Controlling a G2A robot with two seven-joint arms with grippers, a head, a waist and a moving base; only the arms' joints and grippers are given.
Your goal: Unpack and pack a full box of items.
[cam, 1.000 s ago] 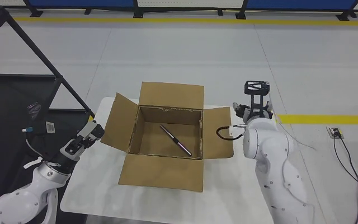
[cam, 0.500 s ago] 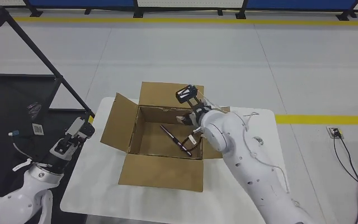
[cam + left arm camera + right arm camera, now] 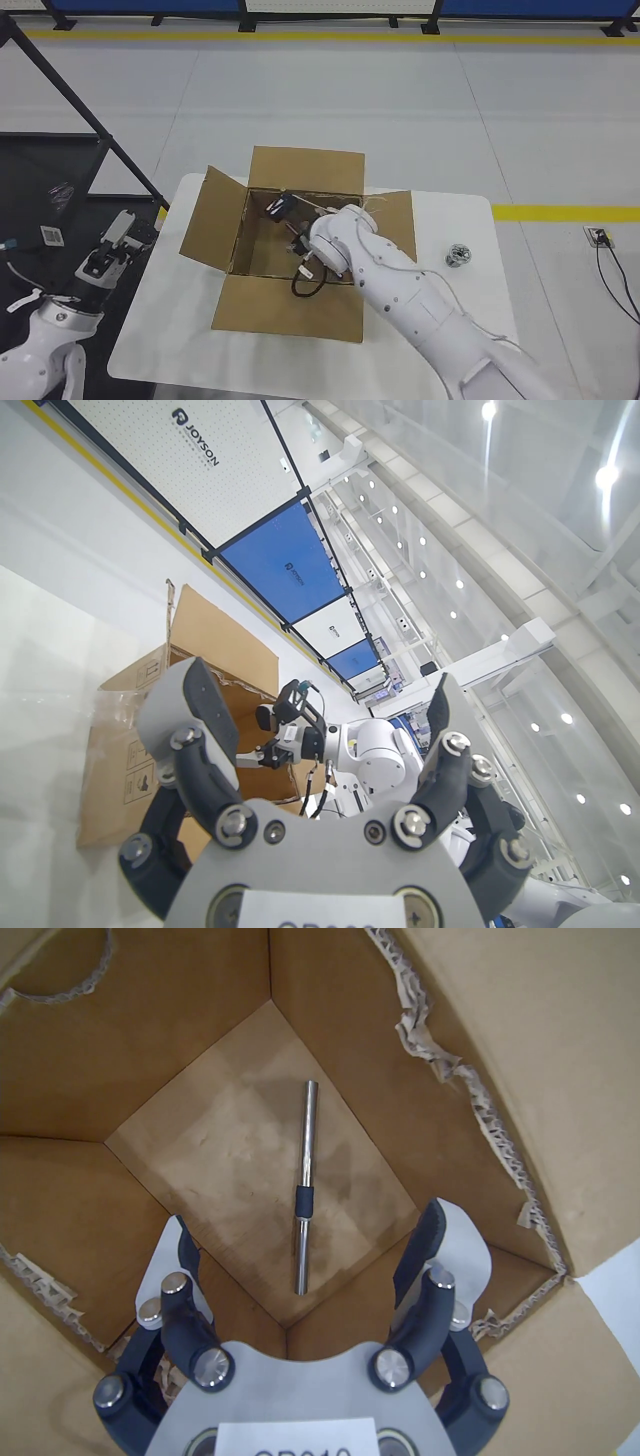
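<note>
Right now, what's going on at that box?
The right gripper hangs open in the mouth of the cardboard box, pointed down at a metal rod lying flat on the box floor. It has not yet touched the rod. The left gripper is open and empty, off by the table's left edge. A small shiny object sits on the table to the right of the box.

Logo print on wall panels (image 3: pixel 200 445), handling pictograms (image 3: pixel 150 667) on box (image 3: pixel 120 745), label (image 3: pixel 320 912) on left gripper (image 3: pixel 318 680), label (image 3: pixel 297 1438) on right gripper (image 3: pixel 306 1215), both cut off, unreadable
</note>
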